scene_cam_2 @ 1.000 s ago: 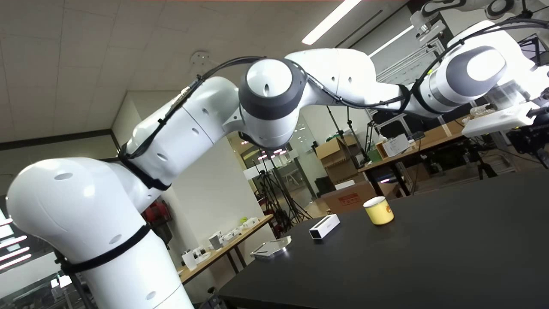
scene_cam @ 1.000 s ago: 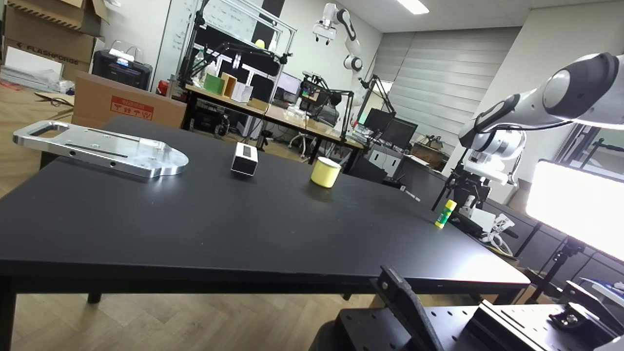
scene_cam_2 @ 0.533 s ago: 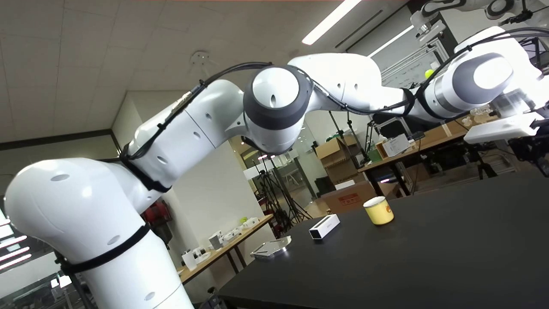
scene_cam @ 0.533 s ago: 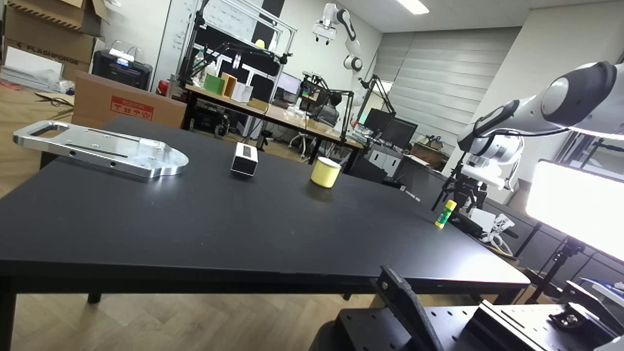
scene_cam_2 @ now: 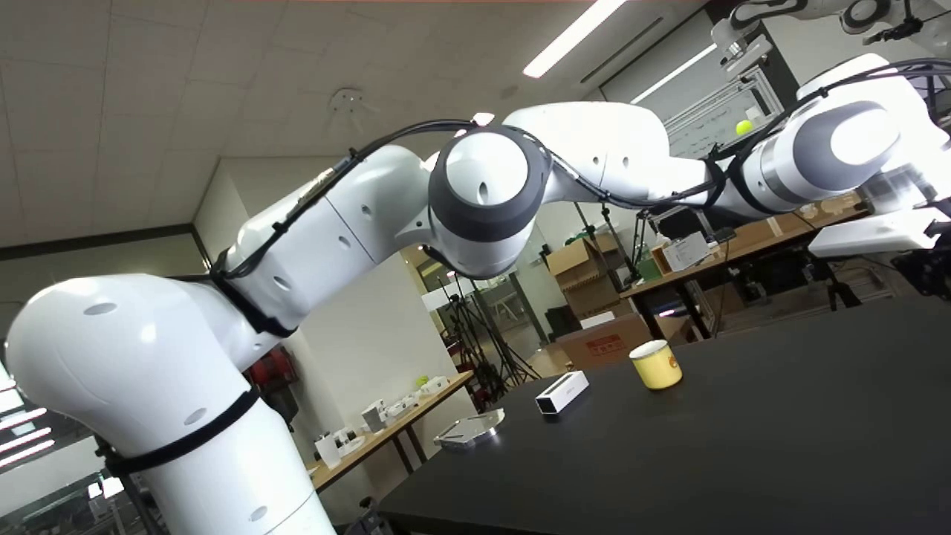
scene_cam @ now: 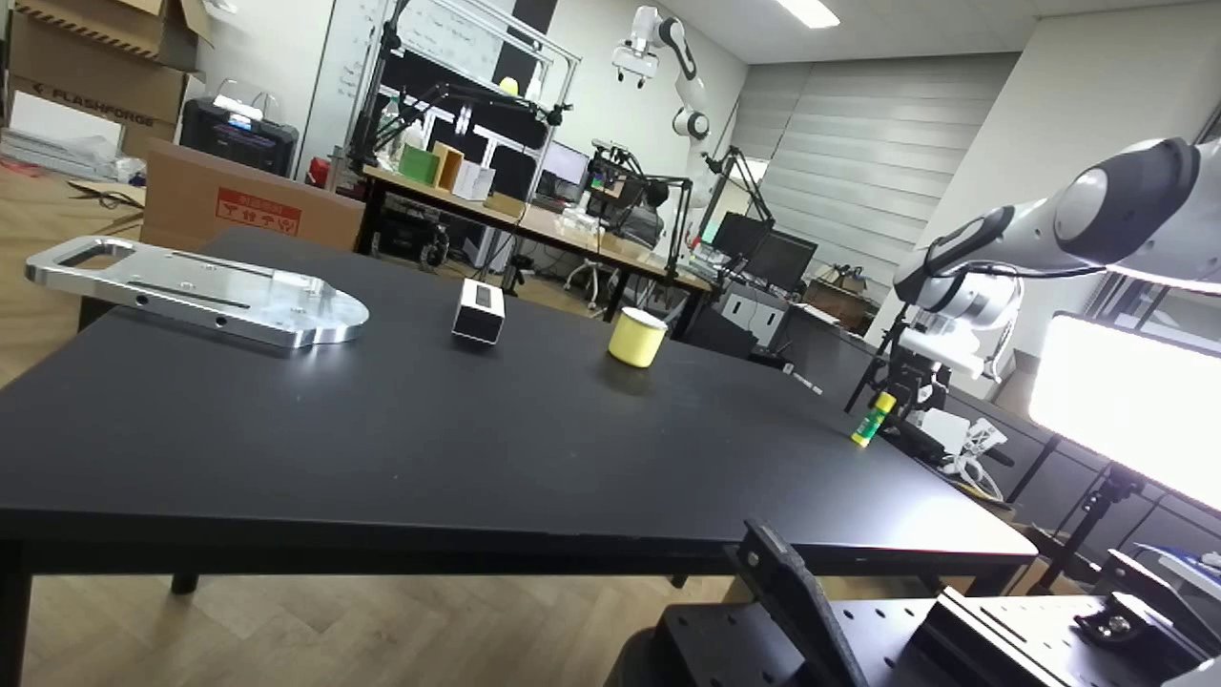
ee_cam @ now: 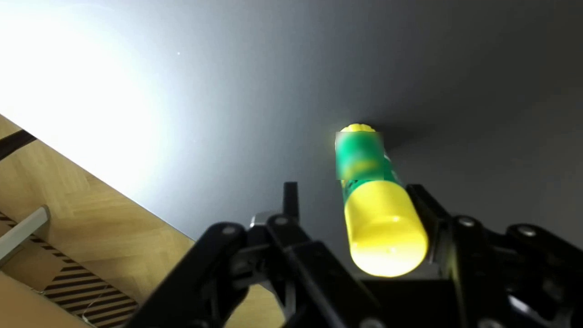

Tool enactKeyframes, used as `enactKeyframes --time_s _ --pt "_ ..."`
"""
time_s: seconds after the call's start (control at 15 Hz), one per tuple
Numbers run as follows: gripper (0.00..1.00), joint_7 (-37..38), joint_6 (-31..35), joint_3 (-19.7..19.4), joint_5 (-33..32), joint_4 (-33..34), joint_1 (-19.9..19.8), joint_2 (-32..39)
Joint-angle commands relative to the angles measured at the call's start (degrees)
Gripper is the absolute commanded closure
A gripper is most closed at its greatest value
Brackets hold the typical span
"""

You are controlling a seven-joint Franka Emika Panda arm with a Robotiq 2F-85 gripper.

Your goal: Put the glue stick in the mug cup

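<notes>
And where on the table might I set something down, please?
In an exterior view, bare tabletop stretches from the silvery plate, boxy object and mug cup to the near edge; more lies between the mug cup and glue stick. It is crowded at the glue stick, which the gripper straddles.

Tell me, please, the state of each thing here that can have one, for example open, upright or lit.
glue stick: upright on the table, capped
gripper: open; in the wrist view the glue stick shows between the jaws, contact unclear
mug cup: upright on the table, contents not visible
black-and-white box: on the table; open or closed, cannot tell
metal plate: lying flat
light panel: lit
ceiling lamp: lit
</notes>
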Motion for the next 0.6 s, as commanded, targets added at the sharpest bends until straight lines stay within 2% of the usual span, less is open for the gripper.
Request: enactKeyframes --time_s 0.0,0.2,0.27,0.53 --pt "0.69 1.8 -2.9 1.6 -1.3 6.4 -1.3 3.0" --pt "0.89 1.7 -5.3 2.6 -1.1 8.2 -1.4 2.6" --pt "0.91 1.1 -5.0 1.6 0.3 5.8 -0.4 0.6" --pt "0.91 -1.0 -5.0 2.4 0.5 6.1 1.5 -2.9"
